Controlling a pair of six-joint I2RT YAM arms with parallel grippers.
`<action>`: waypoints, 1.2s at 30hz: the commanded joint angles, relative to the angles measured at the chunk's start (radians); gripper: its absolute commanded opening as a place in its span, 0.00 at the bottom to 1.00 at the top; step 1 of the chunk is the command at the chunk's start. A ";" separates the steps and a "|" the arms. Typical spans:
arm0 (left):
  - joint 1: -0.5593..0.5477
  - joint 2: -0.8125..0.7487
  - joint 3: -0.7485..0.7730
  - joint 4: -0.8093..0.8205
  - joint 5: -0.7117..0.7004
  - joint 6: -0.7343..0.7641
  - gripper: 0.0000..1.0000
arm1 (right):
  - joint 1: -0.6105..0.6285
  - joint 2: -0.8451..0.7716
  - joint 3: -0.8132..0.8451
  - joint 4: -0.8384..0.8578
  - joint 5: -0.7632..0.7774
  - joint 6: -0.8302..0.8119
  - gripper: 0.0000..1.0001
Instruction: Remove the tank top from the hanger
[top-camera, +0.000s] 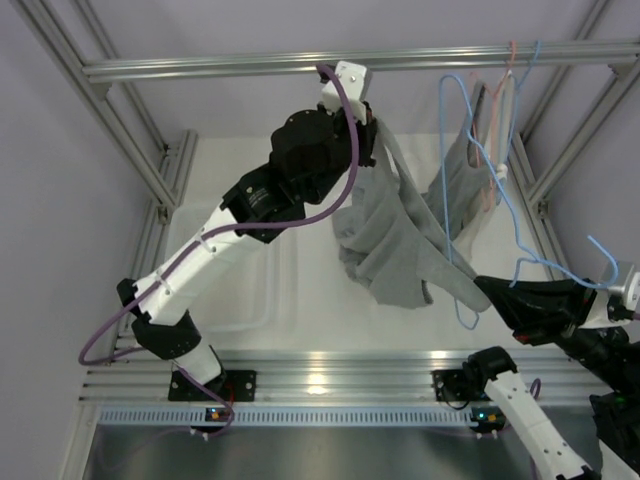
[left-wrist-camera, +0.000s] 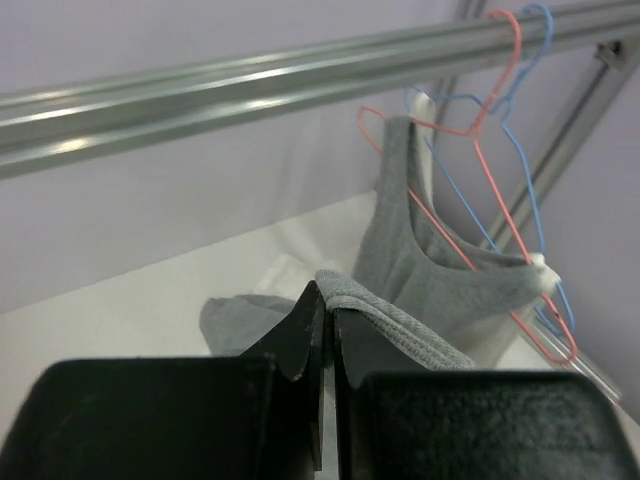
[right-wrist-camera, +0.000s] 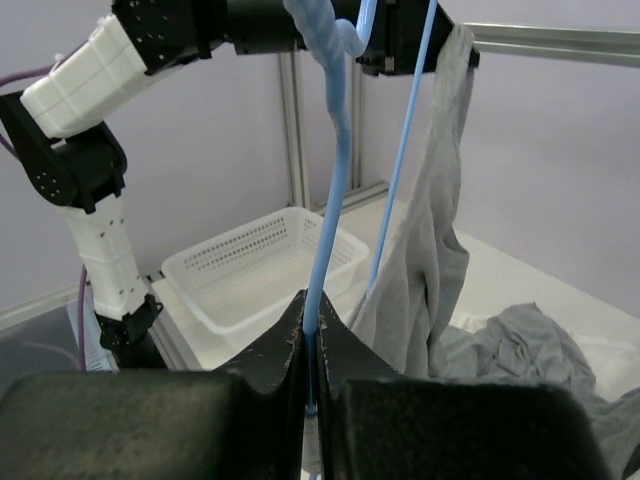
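Note:
The grey tank top (top-camera: 395, 245) hangs stretched between the two grippers. My left gripper (top-camera: 366, 132) is raised near the top rail and shut on a hem of it; the left wrist view shows the jaws (left-wrist-camera: 328, 300) pinching the grey hem (left-wrist-camera: 400, 320). My right gripper (top-camera: 497, 296) is also raised, at the right and shut on the blue hanger (top-camera: 447, 200). In the right wrist view the jaws (right-wrist-camera: 315, 325) clamp the blue wire (right-wrist-camera: 335, 170), and the tank top (right-wrist-camera: 430, 250) hangs beside a second blue wire, with cloth still lying against the hanger.
A second grey tank top (left-wrist-camera: 430, 270) hangs on a pink hanger (left-wrist-camera: 470, 140) from the metal rail (left-wrist-camera: 250, 90), with another blue hanger (left-wrist-camera: 525, 180) beside it. A white basket (right-wrist-camera: 260, 265) stands on the table at the left. Frame posts border the sides.

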 joint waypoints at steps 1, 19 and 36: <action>0.008 0.007 0.005 -0.036 0.205 -0.060 0.00 | -0.017 -0.015 -0.002 0.119 0.006 0.029 0.00; -0.051 -0.156 -0.550 0.041 0.436 -0.261 0.00 | -0.017 0.089 -0.216 0.466 0.227 0.158 0.00; -0.014 -0.107 -0.777 0.067 0.046 -0.408 0.19 | -0.017 0.201 -0.170 0.087 0.317 0.127 0.00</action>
